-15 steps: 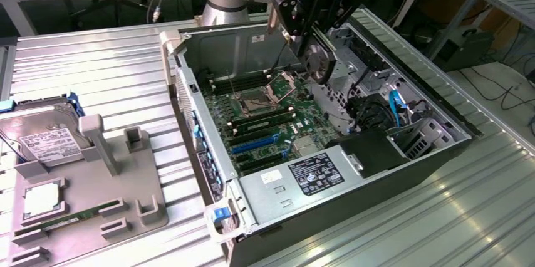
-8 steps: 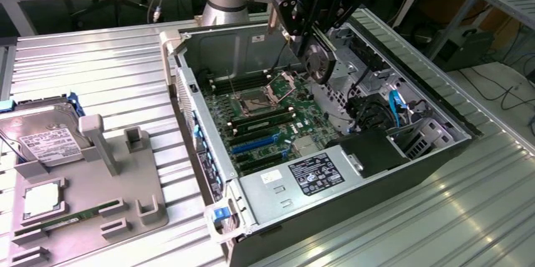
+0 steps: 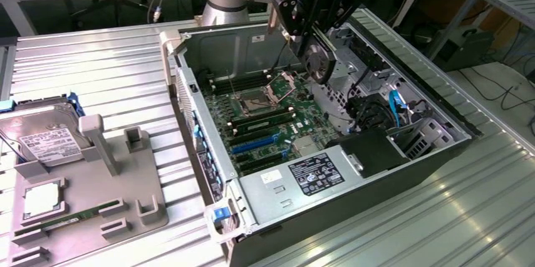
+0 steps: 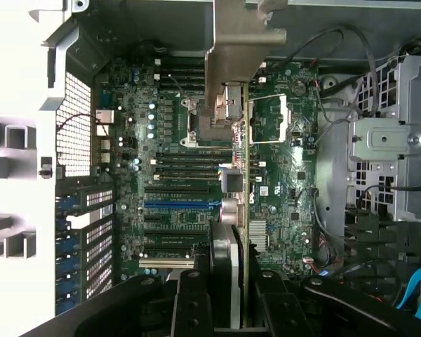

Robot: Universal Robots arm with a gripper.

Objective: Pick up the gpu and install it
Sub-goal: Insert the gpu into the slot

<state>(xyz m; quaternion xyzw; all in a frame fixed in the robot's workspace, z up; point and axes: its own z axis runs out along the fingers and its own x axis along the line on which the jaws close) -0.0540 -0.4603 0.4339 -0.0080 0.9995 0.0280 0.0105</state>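
Note:
My gripper (image 3: 322,26) hangs over the open computer case (image 3: 209,154) and is shut on the gpu (image 3: 320,60). The gpu is a dark card with a round fan, held on edge with its long side pointing down into the case. In the wrist view the gpu (image 4: 243,175) appears edge-on, its silvery bracket (image 4: 242,42) at the far end, between my black fingers (image 4: 193,302). It hovers above the motherboard (image 4: 175,140), apart from it and close to the blue slot (image 4: 179,205) and the processor socket (image 4: 210,116).
A grey parts fixture (image 3: 100,179) stands at the exterior view's left, carrying a silver hard drive (image 3: 42,135), a chip (image 3: 42,199) and a green memory stick (image 3: 79,217). Inside the case are the power supply (image 3: 314,173), drive cages (image 3: 418,135) and cables (image 3: 393,107).

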